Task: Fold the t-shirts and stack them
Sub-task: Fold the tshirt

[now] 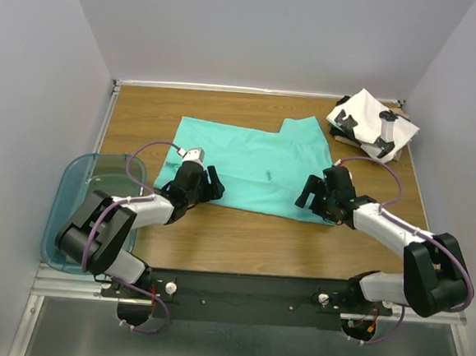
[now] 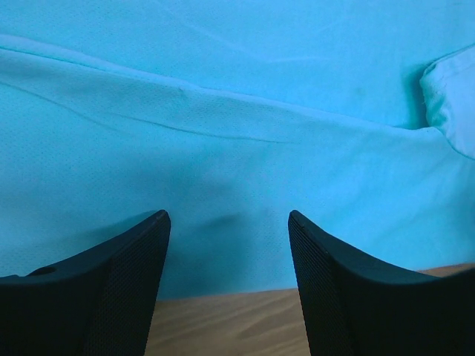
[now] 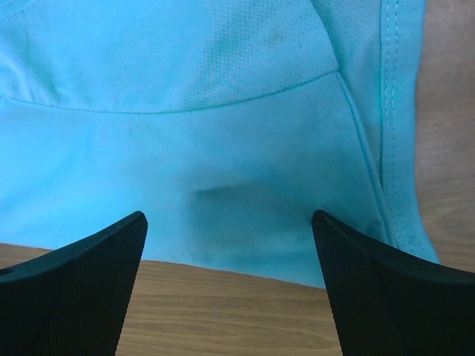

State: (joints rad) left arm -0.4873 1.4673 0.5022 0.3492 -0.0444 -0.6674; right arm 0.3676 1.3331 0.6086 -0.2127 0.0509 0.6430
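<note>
Just ahead of both parted jaws, teal t-shirt (image 1: 248, 158) hem, apparently ungripped

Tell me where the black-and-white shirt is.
In the top view, the black-and-white shirt lies in the far right corner of the table, beyond the spread teal shirt.

Teal t-shirt (image 3: 223, 126) lies flat on the wooden table (image 3: 223, 315) and fills the upper view. The right gripper (image 3: 228, 216) hangs at the shirt's near hem, jaws parted wide with nothing between them. A small crease sits just inside that hem. A stitched edge runs down the shirt's right side.
</note>
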